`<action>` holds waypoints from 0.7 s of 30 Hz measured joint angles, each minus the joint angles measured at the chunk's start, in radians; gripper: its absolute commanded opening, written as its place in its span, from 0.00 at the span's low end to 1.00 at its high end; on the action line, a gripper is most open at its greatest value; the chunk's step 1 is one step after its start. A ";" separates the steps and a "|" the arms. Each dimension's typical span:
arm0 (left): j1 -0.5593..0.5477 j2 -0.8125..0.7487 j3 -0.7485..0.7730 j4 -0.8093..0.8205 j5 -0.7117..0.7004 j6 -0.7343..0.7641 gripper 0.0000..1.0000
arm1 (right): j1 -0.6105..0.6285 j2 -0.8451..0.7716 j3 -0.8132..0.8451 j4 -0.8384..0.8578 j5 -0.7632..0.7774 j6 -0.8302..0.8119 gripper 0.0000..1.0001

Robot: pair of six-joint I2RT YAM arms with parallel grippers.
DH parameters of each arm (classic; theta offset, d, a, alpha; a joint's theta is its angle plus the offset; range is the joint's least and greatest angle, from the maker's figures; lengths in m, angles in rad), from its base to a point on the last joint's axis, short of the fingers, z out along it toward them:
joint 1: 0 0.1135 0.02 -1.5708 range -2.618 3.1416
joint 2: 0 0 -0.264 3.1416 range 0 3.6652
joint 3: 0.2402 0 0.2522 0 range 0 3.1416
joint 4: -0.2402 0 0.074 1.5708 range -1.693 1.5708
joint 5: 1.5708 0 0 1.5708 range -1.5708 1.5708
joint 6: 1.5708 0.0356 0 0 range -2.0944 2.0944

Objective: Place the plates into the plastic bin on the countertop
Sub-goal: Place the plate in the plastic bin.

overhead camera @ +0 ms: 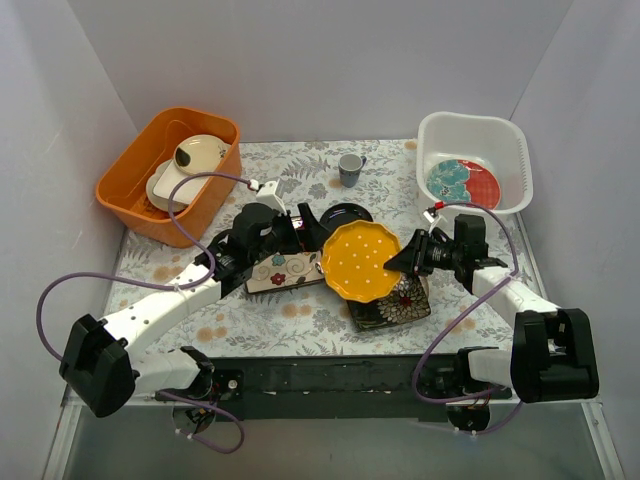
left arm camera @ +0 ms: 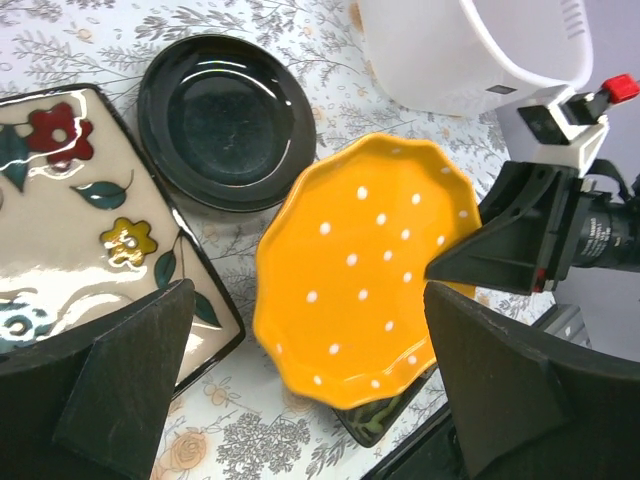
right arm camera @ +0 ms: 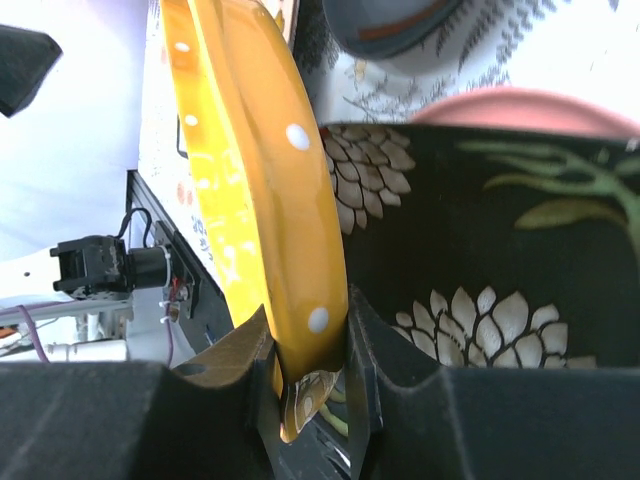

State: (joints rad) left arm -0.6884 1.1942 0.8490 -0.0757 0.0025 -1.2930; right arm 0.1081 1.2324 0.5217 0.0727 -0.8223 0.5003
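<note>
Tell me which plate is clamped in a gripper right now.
The yellow scalloped plate with white dots, pinched at its rim by the right gripper; nothing else is gripped.

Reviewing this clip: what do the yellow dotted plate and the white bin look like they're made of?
Yellow plate: probably glazed ceramic. It has a glossy surface with bright highlights, a thick scalloped rim and white dots under the shine.
White bin: looks like moulded plastic. It has thin, smooth, faintly translucent walls, a rolled rim and slotted vents in one side.
</note>
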 measured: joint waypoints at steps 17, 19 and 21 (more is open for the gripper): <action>0.000 -0.025 -0.078 -0.048 -0.026 -0.042 0.98 | 0.000 0.027 0.125 -0.029 0.064 -0.026 0.01; 0.000 -0.012 -0.083 -0.034 -0.019 -0.042 0.98 | 0.000 0.026 0.142 -0.035 0.079 -0.023 0.01; 0.000 0.006 -0.090 -0.021 -0.012 -0.039 0.98 | 0.000 0.023 0.159 -0.050 0.097 -0.021 0.01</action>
State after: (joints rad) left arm -0.6884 1.2007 0.7593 -0.0963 -0.0093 -1.3319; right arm 0.1081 1.2549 0.6807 0.0227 -0.7258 0.4793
